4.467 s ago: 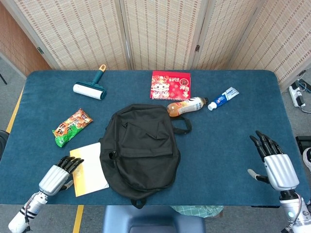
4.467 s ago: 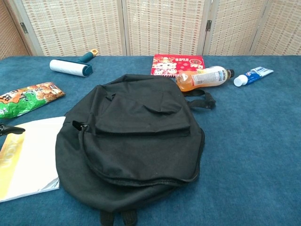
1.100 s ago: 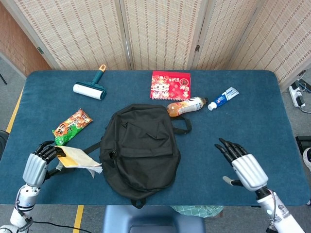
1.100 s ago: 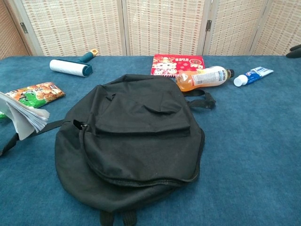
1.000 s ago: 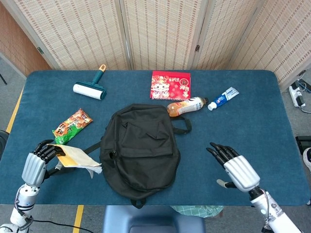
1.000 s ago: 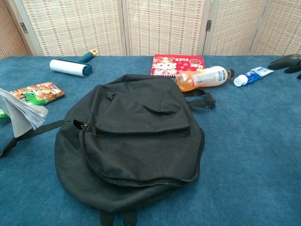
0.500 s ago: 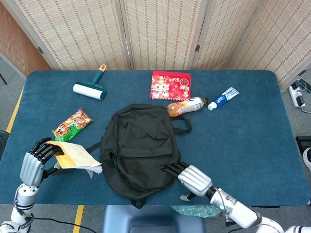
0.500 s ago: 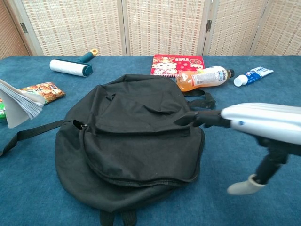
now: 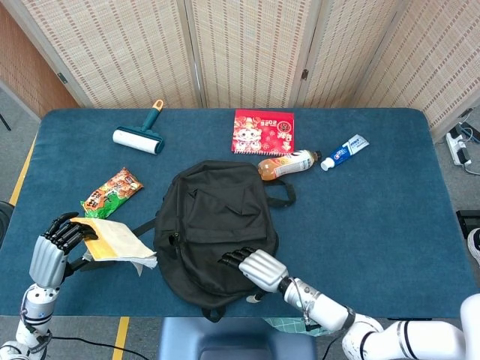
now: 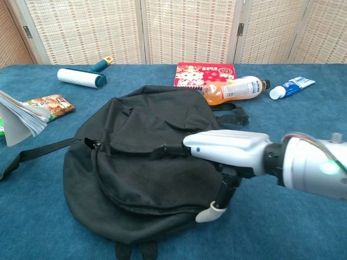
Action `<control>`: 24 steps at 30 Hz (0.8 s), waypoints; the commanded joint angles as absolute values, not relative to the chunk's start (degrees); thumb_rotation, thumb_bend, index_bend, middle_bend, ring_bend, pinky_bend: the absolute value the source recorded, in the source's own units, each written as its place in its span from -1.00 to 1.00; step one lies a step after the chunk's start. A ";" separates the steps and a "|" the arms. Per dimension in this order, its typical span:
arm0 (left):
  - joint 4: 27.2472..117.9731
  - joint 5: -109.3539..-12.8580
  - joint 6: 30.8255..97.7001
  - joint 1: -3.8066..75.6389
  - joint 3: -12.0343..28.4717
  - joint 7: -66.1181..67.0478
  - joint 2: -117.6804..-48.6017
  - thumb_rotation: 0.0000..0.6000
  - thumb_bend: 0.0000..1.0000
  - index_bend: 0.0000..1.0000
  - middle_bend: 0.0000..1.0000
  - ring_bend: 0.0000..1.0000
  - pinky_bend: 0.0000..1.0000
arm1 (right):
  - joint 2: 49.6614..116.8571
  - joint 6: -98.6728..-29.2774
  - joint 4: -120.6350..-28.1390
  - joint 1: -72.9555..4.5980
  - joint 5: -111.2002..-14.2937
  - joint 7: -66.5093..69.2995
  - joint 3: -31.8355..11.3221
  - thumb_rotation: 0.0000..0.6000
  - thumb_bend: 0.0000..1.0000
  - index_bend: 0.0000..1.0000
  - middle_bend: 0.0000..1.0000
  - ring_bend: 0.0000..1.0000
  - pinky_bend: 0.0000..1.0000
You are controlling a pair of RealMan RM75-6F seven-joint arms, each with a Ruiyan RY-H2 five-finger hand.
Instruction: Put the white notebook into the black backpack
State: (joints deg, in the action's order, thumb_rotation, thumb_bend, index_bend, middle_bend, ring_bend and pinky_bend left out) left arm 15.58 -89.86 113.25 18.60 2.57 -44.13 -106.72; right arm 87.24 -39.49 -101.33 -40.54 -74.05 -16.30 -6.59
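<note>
The black backpack (image 9: 214,217) (image 10: 146,135) lies flat in the middle of the blue table, its zip open as far as I can see. My left hand (image 9: 54,244) holds the white notebook (image 9: 112,240) (image 10: 19,120) lifted off the table at the near left, pages fanning. My right hand (image 9: 255,267) (image 10: 225,149) reaches across the backpack's near right part with fingers stretched out flat over the fabric, nothing in it.
A lint roller (image 9: 139,135), a snack bag (image 9: 111,195), a red booklet (image 9: 263,131), an orange drink bottle (image 9: 286,164) and a toothpaste tube (image 9: 345,151) lie around the backpack. A backpack strap (image 10: 38,151) trails left under the notebook.
My right hand has swept leftward from the table's right side onto the backpack. The left hand has lifted the notebook off the table and holds it raised.
</note>
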 commanded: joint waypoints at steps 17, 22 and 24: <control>15.97 -90.22 113.13 18.42 2.52 -44.02 -106.73 1.00 0.07 0.32 0.12 0.01 -0.36 | 91.13 -40.65 -96.70 -47.56 -62.81 -22.28 -7.72 1.00 -0.26 -0.58 -0.61 -0.62 -0.61; 16.08 -90.26 113.37 18.61 2.64 -44.05 -106.72 1.00 0.07 0.32 0.12 0.01 -0.36 | 89.92 -40.71 -97.68 -48.39 -61.95 -22.25 -7.08 1.00 -0.25 -0.57 -0.59 -0.61 -0.61; 16.12 -90.32 113.45 18.60 2.62 -44.03 -106.67 1.00 0.07 0.32 0.12 0.01 -0.36 | 89.20 -40.99 -98.19 -48.46 -61.88 -22.25 -6.75 1.00 -0.25 -0.57 -0.59 -0.61 -0.61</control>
